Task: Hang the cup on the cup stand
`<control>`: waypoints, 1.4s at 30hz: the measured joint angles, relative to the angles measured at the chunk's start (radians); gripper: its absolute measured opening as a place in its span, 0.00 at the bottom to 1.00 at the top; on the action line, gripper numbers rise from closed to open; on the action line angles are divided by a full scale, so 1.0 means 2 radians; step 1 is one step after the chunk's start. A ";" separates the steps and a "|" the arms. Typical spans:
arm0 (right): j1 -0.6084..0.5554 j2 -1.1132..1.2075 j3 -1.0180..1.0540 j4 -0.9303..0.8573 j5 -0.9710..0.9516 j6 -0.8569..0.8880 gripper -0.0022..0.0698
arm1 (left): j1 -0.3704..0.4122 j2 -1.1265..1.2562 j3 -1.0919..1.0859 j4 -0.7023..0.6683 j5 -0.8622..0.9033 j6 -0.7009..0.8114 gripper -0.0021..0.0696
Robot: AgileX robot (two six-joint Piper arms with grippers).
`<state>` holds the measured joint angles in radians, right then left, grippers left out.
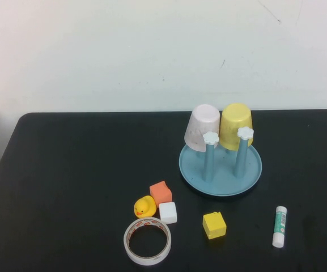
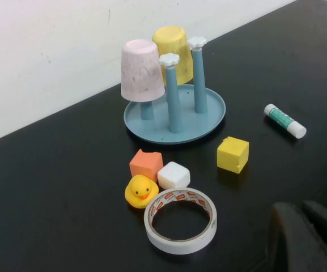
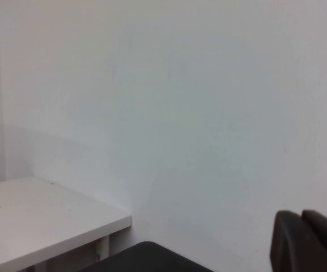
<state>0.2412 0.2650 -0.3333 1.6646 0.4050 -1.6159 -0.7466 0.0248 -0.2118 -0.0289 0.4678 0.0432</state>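
Observation:
The yellow cup (image 1: 236,124) hangs upside down on a back peg of the light blue cup stand (image 1: 225,180). It also shows in the left wrist view (image 2: 173,48), behind the stand (image 2: 208,116). A pale pink cup (image 1: 203,127) hangs upside down on the peg beside it. Two front pegs with white flower caps (image 1: 211,138) stand bare. Neither gripper shows in the high view. My left gripper (image 2: 302,226) is shut and empty, high over the table, well away from the stand. My right gripper (image 3: 302,232) is shut and empty, facing a white wall.
In front of the stand lie a tape roll (image 1: 147,241), a rubber duck (image 1: 144,207), an orange cube (image 1: 161,193), a white cube (image 1: 168,212), a small yellow cube (image 1: 214,225) and a glue stick (image 1: 280,226). The black table's far left part is bare.

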 joint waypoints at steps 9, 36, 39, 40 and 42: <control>0.000 0.000 0.004 -0.011 -0.015 -0.001 0.03 | 0.000 0.000 0.000 0.000 0.000 0.001 0.03; -0.114 -0.138 0.159 -0.868 -0.038 0.822 0.03 | 0.000 0.000 0.000 0.000 0.001 0.002 0.03; -0.114 -0.138 0.176 -0.878 -0.042 0.844 0.03 | 0.000 0.000 0.000 0.000 0.002 0.003 0.03; -0.111 -0.138 0.178 -0.881 -0.048 0.847 0.03 | 0.000 0.000 0.000 0.000 0.002 0.003 0.03; -0.106 -0.138 0.179 -0.882 -0.059 0.851 0.03 | 0.000 0.000 0.000 0.000 0.002 0.003 0.03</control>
<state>0.0283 -0.0117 0.0249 -0.0990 0.2876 0.0852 -0.7466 0.0248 -0.2118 -0.0282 0.4715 0.0497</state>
